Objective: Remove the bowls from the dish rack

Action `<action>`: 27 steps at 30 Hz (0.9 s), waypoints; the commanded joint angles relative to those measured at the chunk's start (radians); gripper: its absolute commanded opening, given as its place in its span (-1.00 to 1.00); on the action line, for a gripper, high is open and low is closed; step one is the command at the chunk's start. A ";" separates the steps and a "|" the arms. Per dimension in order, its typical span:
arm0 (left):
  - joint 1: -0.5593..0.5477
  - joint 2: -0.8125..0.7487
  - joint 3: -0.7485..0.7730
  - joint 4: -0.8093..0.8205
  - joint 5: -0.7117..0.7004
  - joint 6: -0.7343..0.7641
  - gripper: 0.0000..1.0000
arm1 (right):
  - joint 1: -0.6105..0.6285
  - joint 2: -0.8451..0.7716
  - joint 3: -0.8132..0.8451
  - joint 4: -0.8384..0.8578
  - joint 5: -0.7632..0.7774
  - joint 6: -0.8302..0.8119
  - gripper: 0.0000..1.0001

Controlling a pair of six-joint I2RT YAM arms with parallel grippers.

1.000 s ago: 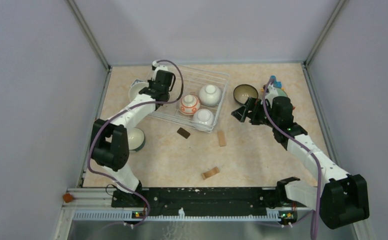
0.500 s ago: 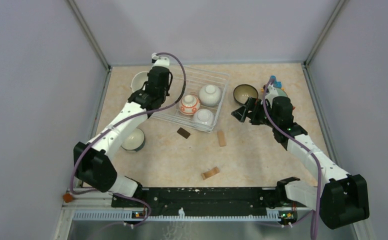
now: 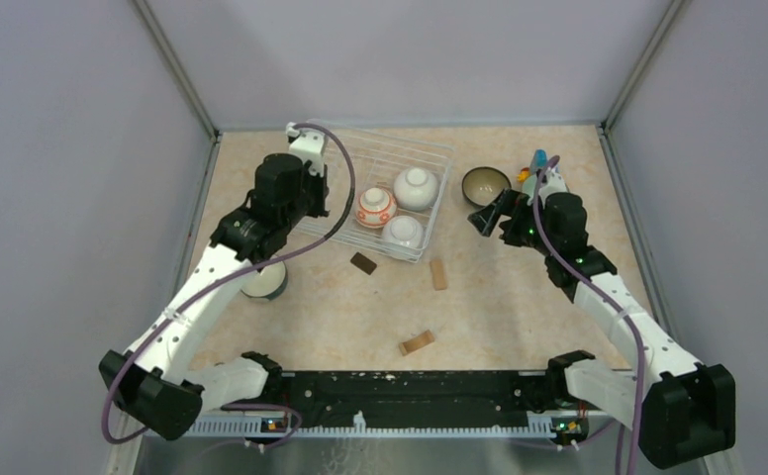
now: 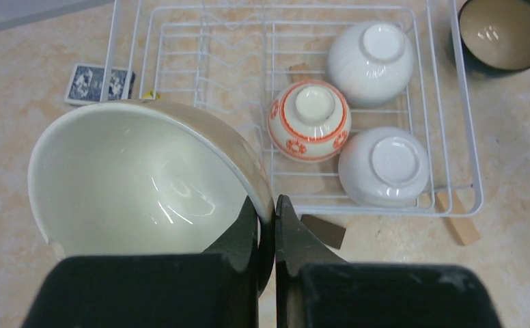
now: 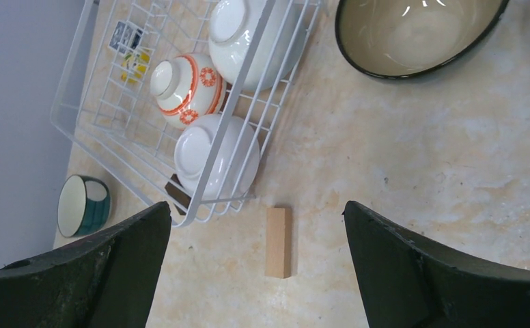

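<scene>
My left gripper (image 4: pixel 267 205) is shut on the rim of a beige bowl (image 4: pixel 146 184) and holds it above the table, left of the white wire dish rack (image 4: pixel 453 102). In the top view my left gripper (image 3: pixel 286 198) hides that bowl. Three bowls lie upside down in the rack (image 3: pixel 434 198): an orange-patterned one (image 3: pixel 374 206) and two white ones (image 3: pixel 416 186) (image 3: pixel 402 232). A dark brown-lined bowl (image 3: pixel 485 184) stands on the table right of the rack. A teal bowl (image 3: pixel 264 282) stands by the left arm. My right gripper (image 3: pixel 489 213) (image 5: pixel 257 208) is open and empty in front of the dark bowl.
A blue patterned card (image 4: pixel 98 82) lies left of the rack. A dark block (image 3: pixel 363 262) and wooden blocks (image 3: pixel 439 274) (image 3: pixel 417 342) lie in front of the rack. A small blue object (image 3: pixel 540 158) sits behind the right wrist. Walls enclose the table.
My left arm has lifted the beige bowl higher, near the rack's left end. My right gripper has shifted slightly right and turned.
</scene>
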 commanded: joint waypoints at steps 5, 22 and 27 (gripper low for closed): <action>0.002 -0.184 -0.120 -0.092 0.079 -0.014 -1.00 | 0.010 -0.031 0.039 -0.029 0.145 0.090 0.92; 0.002 -0.140 -0.381 0.025 0.165 -0.245 -1.00 | 0.010 -0.045 0.006 -0.040 0.175 0.134 0.92; 0.001 -0.042 -0.393 0.024 0.159 -0.293 -1.00 | 0.010 -0.052 0.007 -0.052 0.203 0.134 0.92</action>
